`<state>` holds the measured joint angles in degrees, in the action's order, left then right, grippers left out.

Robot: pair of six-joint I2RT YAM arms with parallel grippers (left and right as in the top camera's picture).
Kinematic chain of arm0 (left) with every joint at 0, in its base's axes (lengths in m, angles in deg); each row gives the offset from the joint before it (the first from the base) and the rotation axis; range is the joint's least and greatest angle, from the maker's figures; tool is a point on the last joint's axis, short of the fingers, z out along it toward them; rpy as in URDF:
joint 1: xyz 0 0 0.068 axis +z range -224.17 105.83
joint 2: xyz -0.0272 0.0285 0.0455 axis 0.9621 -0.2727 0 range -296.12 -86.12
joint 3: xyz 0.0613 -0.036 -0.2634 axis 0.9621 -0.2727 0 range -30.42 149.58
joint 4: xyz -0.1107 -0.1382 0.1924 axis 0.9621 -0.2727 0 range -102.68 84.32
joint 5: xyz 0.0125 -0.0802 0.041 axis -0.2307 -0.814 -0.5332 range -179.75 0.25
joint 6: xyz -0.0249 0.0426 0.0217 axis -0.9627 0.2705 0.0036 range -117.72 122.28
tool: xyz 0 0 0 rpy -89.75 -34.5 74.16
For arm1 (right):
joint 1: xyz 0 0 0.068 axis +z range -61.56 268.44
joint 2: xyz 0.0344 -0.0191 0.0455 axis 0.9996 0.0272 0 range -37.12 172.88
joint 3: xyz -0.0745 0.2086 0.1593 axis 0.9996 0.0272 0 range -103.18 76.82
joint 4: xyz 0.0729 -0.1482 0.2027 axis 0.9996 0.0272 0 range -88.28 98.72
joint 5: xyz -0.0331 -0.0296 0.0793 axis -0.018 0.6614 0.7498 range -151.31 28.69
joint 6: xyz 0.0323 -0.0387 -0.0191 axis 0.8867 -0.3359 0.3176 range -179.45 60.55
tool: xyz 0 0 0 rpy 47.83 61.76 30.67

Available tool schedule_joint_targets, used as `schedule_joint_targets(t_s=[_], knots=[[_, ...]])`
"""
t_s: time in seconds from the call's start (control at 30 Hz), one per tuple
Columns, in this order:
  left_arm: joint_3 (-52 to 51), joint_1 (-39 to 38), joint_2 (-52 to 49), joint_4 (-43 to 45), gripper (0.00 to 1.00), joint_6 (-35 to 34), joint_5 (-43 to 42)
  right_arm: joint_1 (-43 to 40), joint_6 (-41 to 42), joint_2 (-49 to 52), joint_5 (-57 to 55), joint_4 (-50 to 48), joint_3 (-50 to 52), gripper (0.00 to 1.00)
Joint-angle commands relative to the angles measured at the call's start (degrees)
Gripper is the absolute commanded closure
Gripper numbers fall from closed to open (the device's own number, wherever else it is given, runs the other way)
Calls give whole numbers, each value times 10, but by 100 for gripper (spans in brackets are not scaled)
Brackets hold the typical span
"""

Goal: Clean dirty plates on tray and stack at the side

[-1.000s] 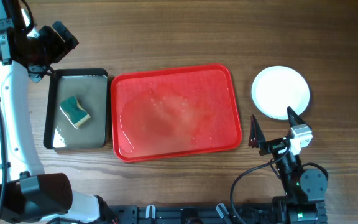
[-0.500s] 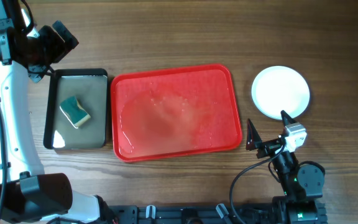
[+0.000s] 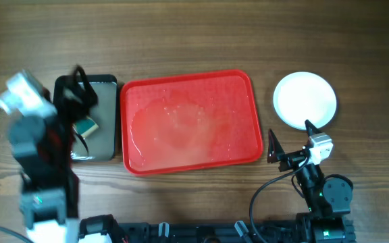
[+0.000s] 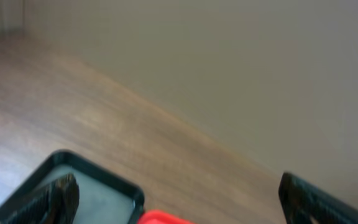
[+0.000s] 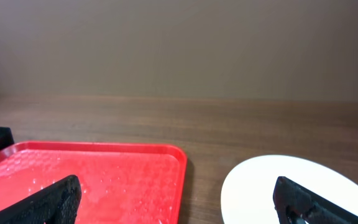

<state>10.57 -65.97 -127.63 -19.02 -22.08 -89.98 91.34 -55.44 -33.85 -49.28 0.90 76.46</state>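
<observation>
Right of the red tray (image 3: 194, 75), a white plate (image 3: 305, 100) lies near the spread right claw (image 3: 291, 138); the left claw (image 4: 178, 190) is also spread.

The red tray (image 3: 188, 73) lies mid-frame, its floor wet. A white plate (image 3: 304, 100) sits on the wood at its upper right, apart. Just below, the right gripper (image 3: 290, 131) hovers, fingers spread. At left, a blurred left arm (image 3: 36, 135) overlaps the black tray (image 3: 107, 128) and sponge (image 3: 87, 125).

Open tabletop (image 3: 181, 34) spans the top of the frame. The red tray (image 3: 181, 75) fills the centre and the white plate (image 3: 305, 100) sits upper right, with a narrow gap between them. The left arm (image 3: 39, 142) overhangs the black tray (image 3: 105, 128) at left.
</observation>
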Motion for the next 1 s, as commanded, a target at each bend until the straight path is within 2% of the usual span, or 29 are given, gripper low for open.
schedule_joint_targets(t_s=[0.0,0.07,0.17,0.4,0.47,0.97], knots=[[-172,-1,132,108,0,-1,3,-2,6,-2,12,-2,0,0],[-249,-1,201,148,0,0,8,-2,6,-2,12,-2,0,0],[-328,-1,299,148,0,1,16,-2,6,-2,12,-2,0,0],[-402,-21,390,131,0,1,41,-2,6,-2,12,-2,0,0],[-407,-21,413,96,0,1,40,-2,6,-2,12,-2,0,0],[-407,-21,412,95,0,3,37,-2,6,-2,12,-2,0,0]])
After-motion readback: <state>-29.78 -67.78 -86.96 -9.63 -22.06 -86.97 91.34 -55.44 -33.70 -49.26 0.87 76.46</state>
